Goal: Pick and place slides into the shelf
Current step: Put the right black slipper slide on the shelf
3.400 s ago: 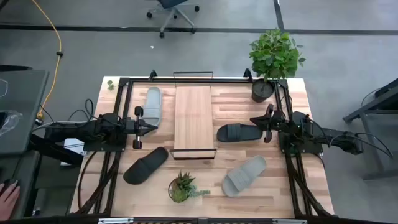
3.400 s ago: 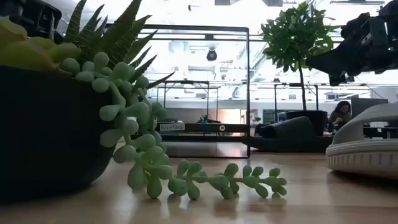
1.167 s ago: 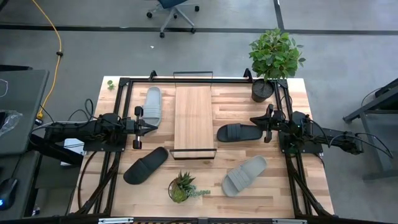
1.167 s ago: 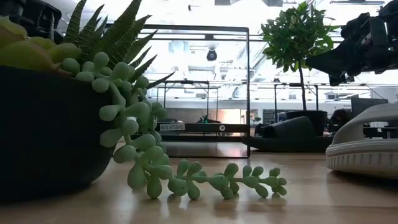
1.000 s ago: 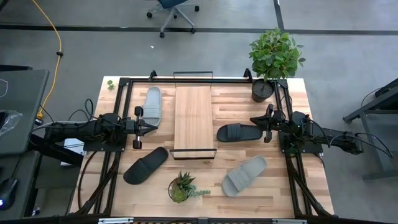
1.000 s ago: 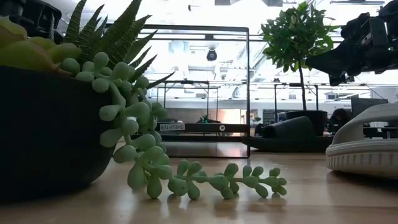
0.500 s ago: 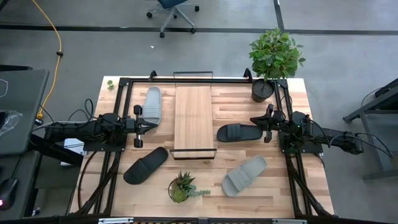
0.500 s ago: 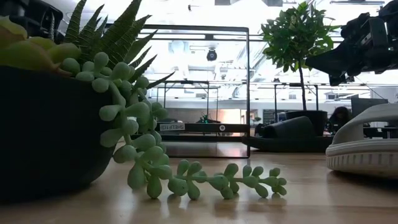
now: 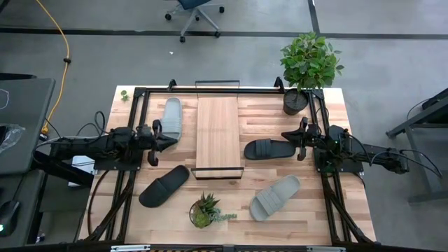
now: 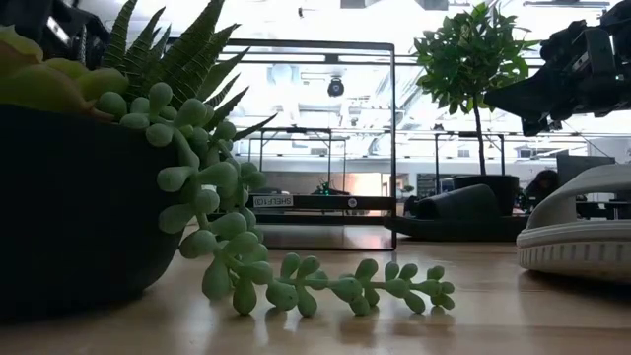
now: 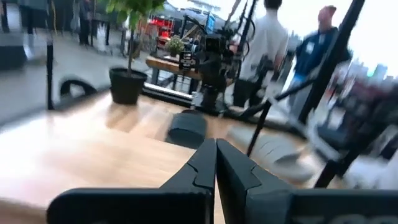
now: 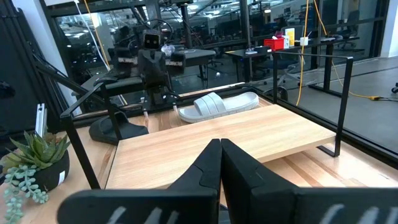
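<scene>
Four slides lie on the table around an empty shelf [image 9: 218, 133], none yet placed, as both arms wait at the sides.

Nearest the front edge, a light grey slide [image 9: 275, 197] and a black slide [image 9: 164, 185] flank a small potted succulent [image 9: 204, 211]. Farther back, the right gripper [image 9: 302, 138], fingers pressed together on nothing, sits just beside a second black slide [image 9: 269, 148], while the left gripper [image 9: 157, 136], equally clenched and empty, hovers beside the other grey slide [image 9: 171, 116] near the rear, opposite a tall potted plant [image 9: 306, 66]. The likely risk: either gripper must open before reaching, and a pinch on the soft strap could let a slide twist, snag the shelf's wire end frame, or land crooked.
</scene>
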`<state>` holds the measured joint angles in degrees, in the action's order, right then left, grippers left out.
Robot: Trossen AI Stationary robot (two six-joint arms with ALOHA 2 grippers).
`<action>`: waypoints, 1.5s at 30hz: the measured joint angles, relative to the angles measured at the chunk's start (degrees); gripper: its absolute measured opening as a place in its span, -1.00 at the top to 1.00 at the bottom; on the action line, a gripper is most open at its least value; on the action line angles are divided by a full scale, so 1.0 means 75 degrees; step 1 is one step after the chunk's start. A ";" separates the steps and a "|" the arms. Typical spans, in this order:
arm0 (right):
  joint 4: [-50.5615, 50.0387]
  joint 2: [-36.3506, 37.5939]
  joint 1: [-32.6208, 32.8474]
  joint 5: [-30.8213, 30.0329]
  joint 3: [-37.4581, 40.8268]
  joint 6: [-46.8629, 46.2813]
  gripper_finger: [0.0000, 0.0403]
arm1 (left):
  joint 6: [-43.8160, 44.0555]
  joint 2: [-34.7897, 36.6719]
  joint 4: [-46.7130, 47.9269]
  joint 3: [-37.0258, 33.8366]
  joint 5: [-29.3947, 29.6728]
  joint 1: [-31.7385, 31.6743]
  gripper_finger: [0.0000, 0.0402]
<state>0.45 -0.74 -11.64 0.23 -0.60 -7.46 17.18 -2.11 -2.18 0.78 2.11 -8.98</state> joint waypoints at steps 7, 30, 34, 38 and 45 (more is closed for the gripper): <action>0.0000 0.0001 0.0000 -0.0003 -0.0002 0.0000 1.00 | 0.1633 -0.0003 0.0032 -0.0003 -0.0053 0.0001 1.00; 0.1546 0.0001 0.0003 -0.1154 0.0001 -0.7447 1.00 | 0.1822 -0.0003 -0.0620 -0.0003 0.1929 -0.0002 1.00; 0.1540 0.0001 0.0000 -0.1794 0.0001 -0.8381 1.00 | 0.1733 -0.0003 -0.0383 -0.0001 0.1943 -0.0002 1.00; 0.1344 -0.0153 0.0008 -0.1500 -0.0316 -0.8433 1.00 | 0.1739 0.0000 -0.0092 -0.0002 0.1941 -0.0002 1.00; -0.1051 -0.2149 0.0028 -0.0841 -0.2250 -0.8603 1.00 | 0.1742 -0.0001 -0.0084 -0.0002 0.1946 -0.0002 1.00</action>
<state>-7.44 -16.85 -11.43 -6.07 -17.48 -71.99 30.24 -2.11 -2.80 0.76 16.71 -8.99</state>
